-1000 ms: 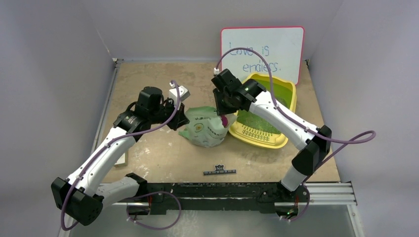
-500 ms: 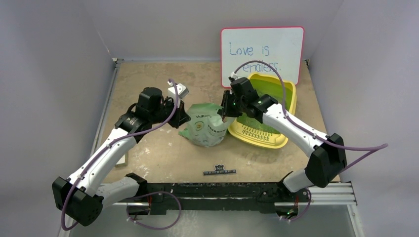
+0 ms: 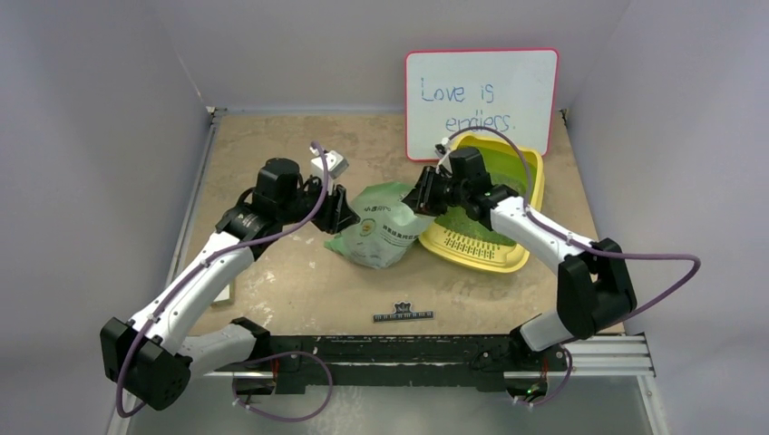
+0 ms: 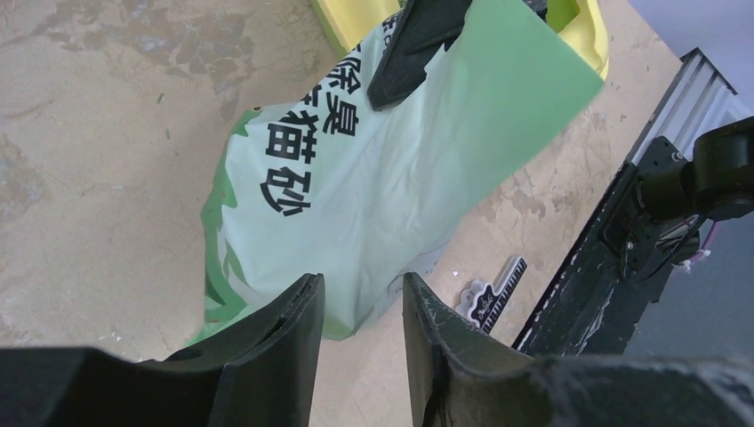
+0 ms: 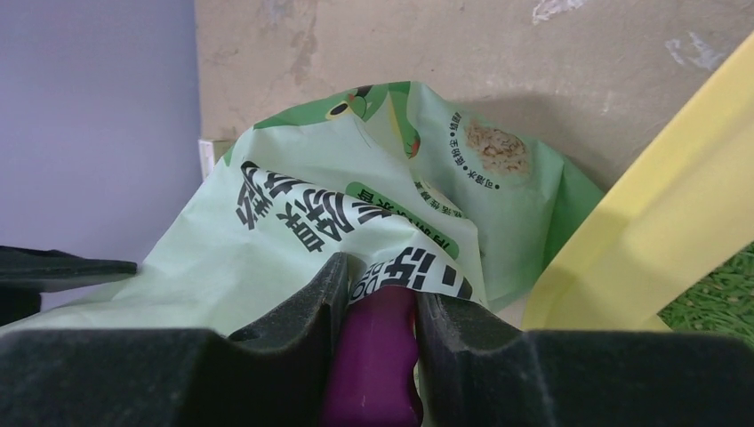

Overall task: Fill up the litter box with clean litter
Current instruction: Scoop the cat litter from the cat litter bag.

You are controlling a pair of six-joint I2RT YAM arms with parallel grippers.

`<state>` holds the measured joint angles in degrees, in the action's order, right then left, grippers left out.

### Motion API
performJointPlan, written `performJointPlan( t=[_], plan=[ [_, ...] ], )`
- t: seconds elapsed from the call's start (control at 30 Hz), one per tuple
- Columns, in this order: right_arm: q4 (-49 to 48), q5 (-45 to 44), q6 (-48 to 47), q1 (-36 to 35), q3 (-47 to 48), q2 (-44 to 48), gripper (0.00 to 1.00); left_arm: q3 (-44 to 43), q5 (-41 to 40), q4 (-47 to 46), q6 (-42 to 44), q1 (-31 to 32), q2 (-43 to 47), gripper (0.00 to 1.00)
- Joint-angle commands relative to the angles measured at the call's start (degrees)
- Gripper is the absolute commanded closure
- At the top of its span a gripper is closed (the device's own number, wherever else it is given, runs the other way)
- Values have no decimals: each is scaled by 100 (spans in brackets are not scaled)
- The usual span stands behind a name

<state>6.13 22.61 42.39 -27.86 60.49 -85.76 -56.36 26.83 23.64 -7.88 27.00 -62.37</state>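
Right wrist, right end effector [image 5: 378, 289] clamped on purple scoop handle [image 5: 373, 356], left end effector [image 4: 360, 289] parted, seemingly empty.

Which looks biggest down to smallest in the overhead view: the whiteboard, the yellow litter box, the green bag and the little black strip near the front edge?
1. Whiteboard
2. Litter box, fairly close behind; the right arm hides part of it
3. Green bag
4. Black strip, clearly smallest

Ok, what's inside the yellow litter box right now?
Green artificial grass lies across the visible floor of the yellow litter box, with a slotted grille at its near end. The right arm crosses over the middle, so what lies beneath it is hidden.
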Motion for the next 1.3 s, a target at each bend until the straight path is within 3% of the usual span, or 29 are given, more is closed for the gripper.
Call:
performJointPlan(
  t=[0.0, 0.17, 0.4, 0.43, 0.5, 0.6, 0.63, 0.77, 1.27],
  plan=[
    [-1291, 1528, 1016, 20, -380, -95, 100, -126, 289, -596, -190, -29, -128, 62],
    [-2330, 2069, 1664, 325, -869, 58, 100, -162, 514, -997, -357, -29, -306, 60],
    [-2250, 2223, 1653, 495, -854, 231, 100, -170, 959, -1367, -564, -29, -544, 59],
    [-2277, 2279, 1683, 512, -845, 241, 100, -151, 1110, -1495, -644, -24, -560, 62],
    [-2329, 2379, 1728, 544, -829, 280, 100, -161, 1291, -1653, -749, -13, -608, 76],
    [-2539, 2525, 1909, 644, -890, 378, 100, -202, 1120, -1548, -694, -11, -611, 98],
    [-2670, 2570, 2017, 687, -944, 422, 100, -222, 960, -1445, -617, -11, -575, 100],
    [-3248, 2806, 2425, 898, -1192, 588, 100, -226, 412, -1256, -410, -11, -349, 100],
    [-2596, 3040, 2248, 1879, -1907, 1528, 100, -276, -224, -1401, -311, -20, 79, 100]
  ],
)
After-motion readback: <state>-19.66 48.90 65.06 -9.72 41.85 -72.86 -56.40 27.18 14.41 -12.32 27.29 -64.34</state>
